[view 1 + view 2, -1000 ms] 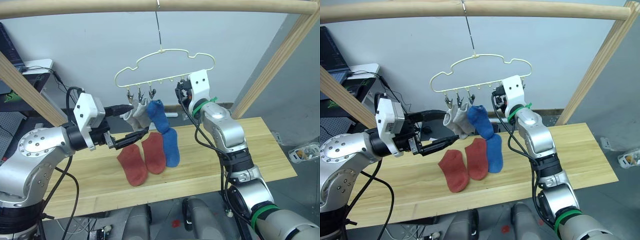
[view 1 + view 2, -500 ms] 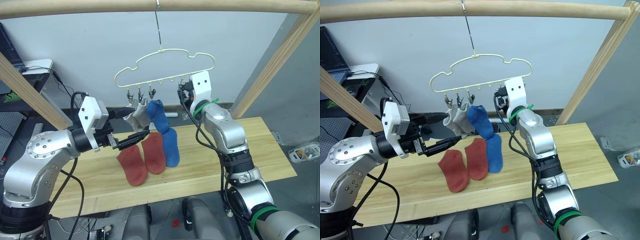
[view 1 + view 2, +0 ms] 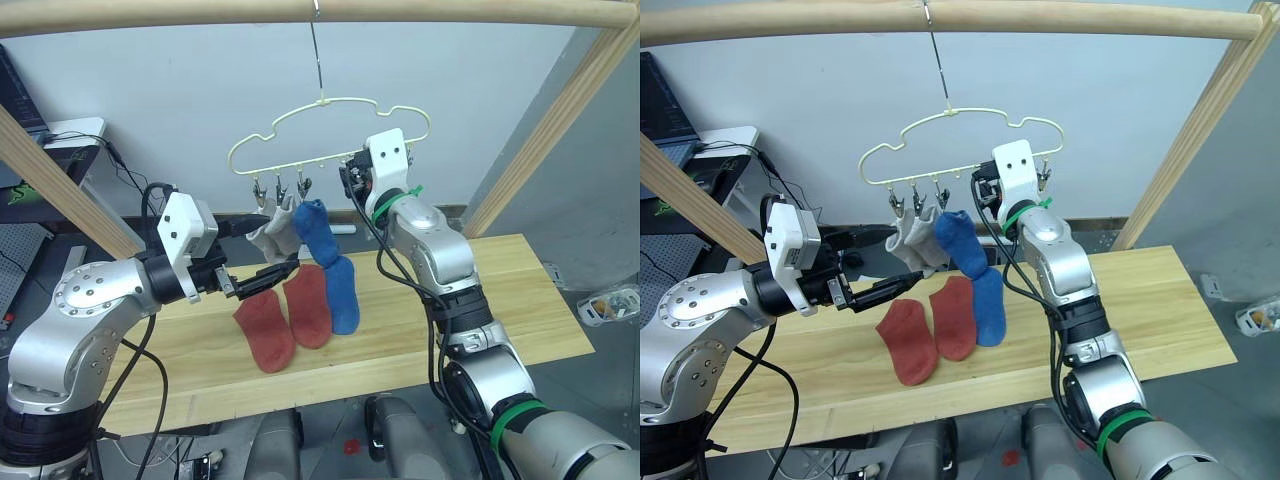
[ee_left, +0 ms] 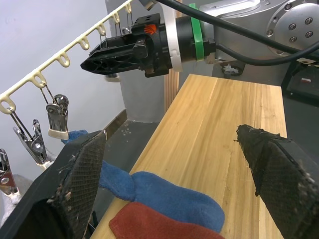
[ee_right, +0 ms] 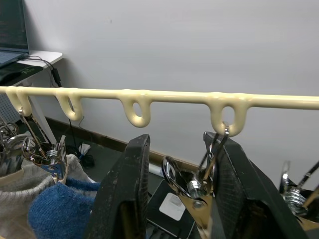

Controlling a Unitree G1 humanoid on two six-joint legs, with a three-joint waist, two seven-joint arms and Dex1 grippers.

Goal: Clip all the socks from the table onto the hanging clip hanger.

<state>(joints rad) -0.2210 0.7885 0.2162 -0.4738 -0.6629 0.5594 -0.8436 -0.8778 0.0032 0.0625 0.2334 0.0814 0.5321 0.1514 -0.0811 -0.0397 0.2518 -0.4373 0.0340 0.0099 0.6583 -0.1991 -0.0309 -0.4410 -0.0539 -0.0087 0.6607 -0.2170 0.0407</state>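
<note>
My right fingers are up at the clip hanger, upper middle of the frame, spread on either side of a silver clip that dangles from one of the pale-yellow loops; the pads sit close by the clip, though I can't tell whether they touch it. To the left on the same bar, two light grey socks and a blue sock hang clipped already (three up so far). My left fingers are spread wide and carry nothing, hovering at centre-left of the frame well over the table. Below the hanger, mid-frame, two rust-red socks lie side by side on the pale planks, and a second blue sock lies right beside them on their right.
</note>
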